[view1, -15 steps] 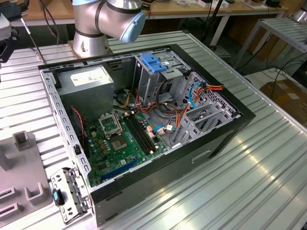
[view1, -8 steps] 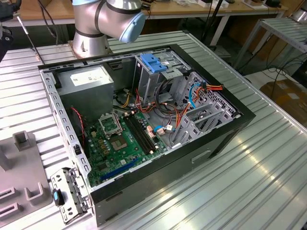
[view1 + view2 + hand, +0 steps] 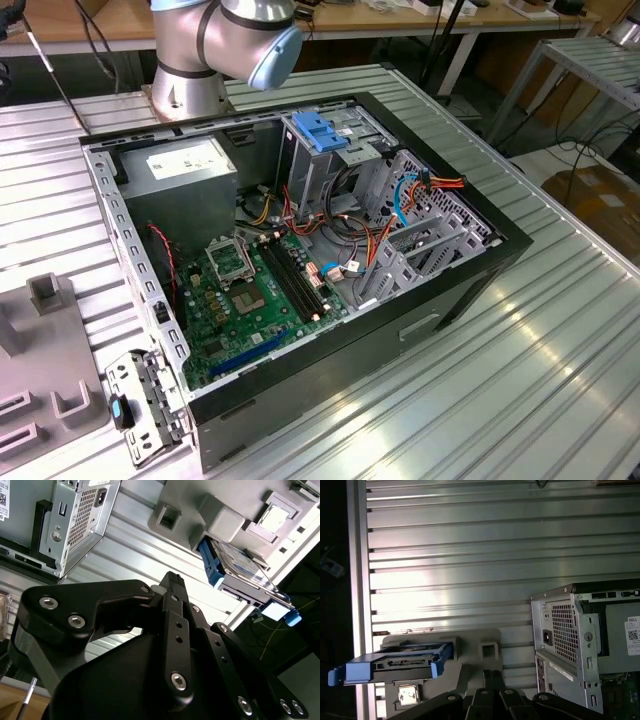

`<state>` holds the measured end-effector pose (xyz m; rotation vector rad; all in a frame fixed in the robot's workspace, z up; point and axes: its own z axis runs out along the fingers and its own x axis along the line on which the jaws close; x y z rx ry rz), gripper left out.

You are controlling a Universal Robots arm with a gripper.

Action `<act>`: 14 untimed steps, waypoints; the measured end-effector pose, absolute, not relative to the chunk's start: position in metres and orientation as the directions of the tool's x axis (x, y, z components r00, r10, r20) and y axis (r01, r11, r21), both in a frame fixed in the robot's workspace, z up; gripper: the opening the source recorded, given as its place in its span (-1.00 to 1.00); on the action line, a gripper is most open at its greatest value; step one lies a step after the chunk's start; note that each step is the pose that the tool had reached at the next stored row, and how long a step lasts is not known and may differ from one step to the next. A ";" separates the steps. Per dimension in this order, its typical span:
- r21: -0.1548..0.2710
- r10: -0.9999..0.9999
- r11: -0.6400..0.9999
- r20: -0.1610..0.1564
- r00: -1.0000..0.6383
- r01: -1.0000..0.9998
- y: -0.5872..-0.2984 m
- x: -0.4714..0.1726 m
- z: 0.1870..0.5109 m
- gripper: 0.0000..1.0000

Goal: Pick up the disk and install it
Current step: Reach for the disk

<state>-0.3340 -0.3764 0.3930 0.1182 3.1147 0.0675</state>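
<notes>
The disk (image 3: 400, 663) is a flat drive with blue rails, lying in a grey fixture (image 3: 475, 652) on the ribbed table. In the second wrist view the disk (image 3: 239, 564) shows its silver top and a blue rail. My gripper (image 3: 172, 578) hangs above the table, between the fixture and the back of the computer case (image 3: 75, 520), apart from both. Its black fingers meet at the tips and hold nothing; in the first wrist view the gripper (image 3: 491, 679) points at the fixture's edge. In the exterior view the open case (image 3: 300, 250) lies on its side.
Inside the case stand a grey metal cage with a blue latch (image 3: 322, 130), a grey power supply (image 3: 190, 165), the motherboard (image 3: 250, 290) and loose cables. The arm's base (image 3: 195, 60) stands behind the case. A grey fixture (image 3: 40, 350) sits at the exterior view's left.
</notes>
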 end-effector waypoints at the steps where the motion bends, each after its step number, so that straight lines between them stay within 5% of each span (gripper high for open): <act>1: 0.044 0.076 0.996 -0.022 -0.997 0.075 -0.376 -0.335 0.393 -0.79; 14: 0.044 0.076 0.996 -0.022 -0.997 0.075 -0.375 -0.354 0.393 -0.79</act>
